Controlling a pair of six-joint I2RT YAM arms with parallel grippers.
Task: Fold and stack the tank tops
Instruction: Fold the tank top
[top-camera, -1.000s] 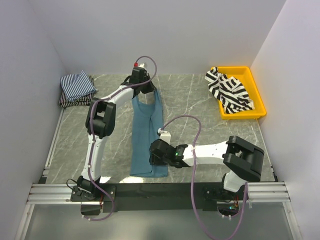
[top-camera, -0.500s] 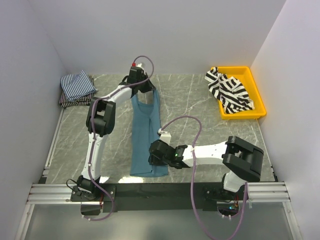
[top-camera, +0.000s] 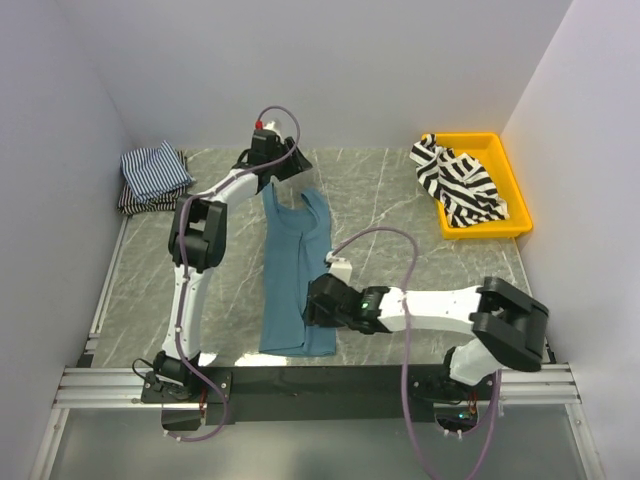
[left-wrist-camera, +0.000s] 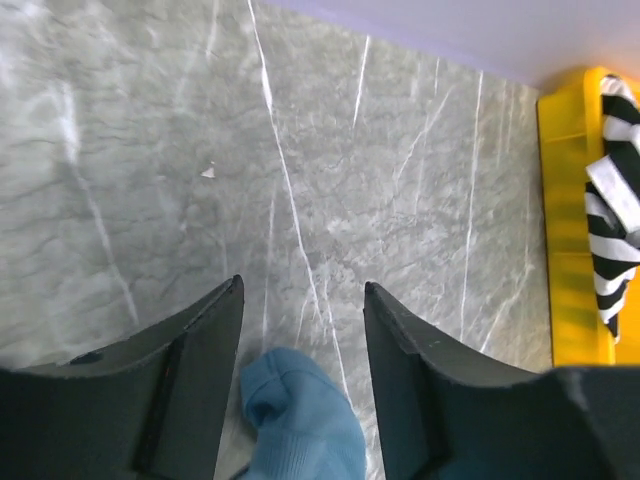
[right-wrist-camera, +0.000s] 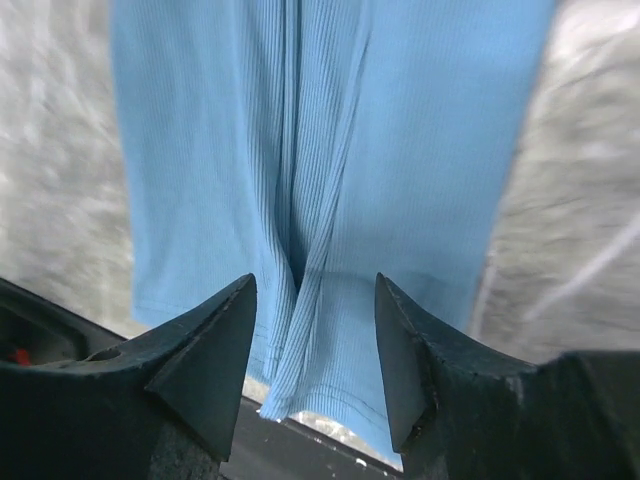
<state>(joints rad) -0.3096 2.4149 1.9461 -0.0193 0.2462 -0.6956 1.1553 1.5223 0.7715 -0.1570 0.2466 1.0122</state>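
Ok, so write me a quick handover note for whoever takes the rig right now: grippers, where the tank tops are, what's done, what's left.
Left gripper: open, holding nothing, over the far strap of the blue top.
Right gripper: open, holding nothing, over that top's near end.
Blue top: flat on the table in a long narrow strip.
Black-and-white top: crumpled in the yellow tray.
Done: fine-striped tops folded and stacked, far left.
Left: finish folding the blue top, stack it, then do the black-and-white top.
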